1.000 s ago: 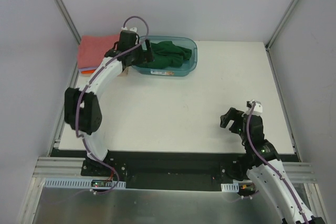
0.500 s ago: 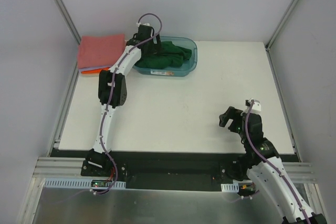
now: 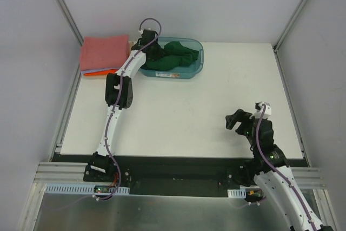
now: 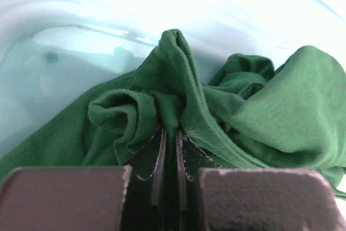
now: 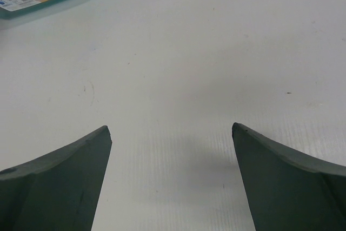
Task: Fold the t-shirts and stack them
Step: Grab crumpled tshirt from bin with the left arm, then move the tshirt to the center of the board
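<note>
Two arms share the scene, but only one is engaged. The left fingers [image 4: 169,136] are down inside the translucent teal bin [image 3: 198,62] at the far edge of the tabletop [image 3: 189,106]. They are drawn together to a narrow slit, with a raised ridge of the dark green t-shirt [image 3: 175,55] pinched at their tips. The shirt lies crumpled in loose folds and fills most of the bin; none of it hangs over the rim. Just left of the bin, at the far left corner, sits the folded stack. Its top layer is a salmon-pink shirt [image 3: 104,51], with an orange shirt [image 3: 96,73] showing at the near edge beneath it; a lavender layer between them is too thin to make out with confidence. The right fingers [image 5: 172,133] are spread wide and hold nothing, hovering low over bare tabletop on the near right, well apart from the bin. The step in hand is judged to be the pick-up of the unfolded shirt, so this shirt's fold is not yet begun. The next move calls for a lift high enough for the trailing cloth to pass the bin wall. The shirt should then be carried to the open middle of the tabletop, where the right fingers can take a second edge and spread it flat.
</note>
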You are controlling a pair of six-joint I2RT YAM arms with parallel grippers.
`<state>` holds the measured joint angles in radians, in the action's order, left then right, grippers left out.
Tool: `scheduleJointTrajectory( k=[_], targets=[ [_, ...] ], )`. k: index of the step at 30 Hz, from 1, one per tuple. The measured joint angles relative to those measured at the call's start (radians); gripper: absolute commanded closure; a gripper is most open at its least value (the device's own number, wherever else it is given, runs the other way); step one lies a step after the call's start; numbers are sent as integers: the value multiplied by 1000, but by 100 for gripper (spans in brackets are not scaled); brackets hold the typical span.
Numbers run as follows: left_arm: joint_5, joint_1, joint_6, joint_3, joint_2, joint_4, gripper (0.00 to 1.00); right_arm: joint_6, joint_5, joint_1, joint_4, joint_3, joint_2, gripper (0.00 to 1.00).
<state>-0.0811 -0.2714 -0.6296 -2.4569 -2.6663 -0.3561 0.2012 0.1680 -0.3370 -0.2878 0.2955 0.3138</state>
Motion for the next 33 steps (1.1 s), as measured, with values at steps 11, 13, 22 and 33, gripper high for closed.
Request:
scheduleJointTrajectory(
  k=[11, 13, 22, 33],
  targets=[
    [-161, -6, 3, 64, 187, 39, 100, -4, 16, 0, -15, -16, -22, 4],
    [-170, -16, 39, 105, 300, 41, 100, -5, 16, 0, -15, -16, -28, 4],
    [-200, -163, 214, 226, 900, 92, 100, -22, 28, 0, -17, -16, -76, 4],
    [-351, -246, 264, 279, 1184, 63, 100, -19, -3, 0, -67, -16, -160, 4]
  ],
)
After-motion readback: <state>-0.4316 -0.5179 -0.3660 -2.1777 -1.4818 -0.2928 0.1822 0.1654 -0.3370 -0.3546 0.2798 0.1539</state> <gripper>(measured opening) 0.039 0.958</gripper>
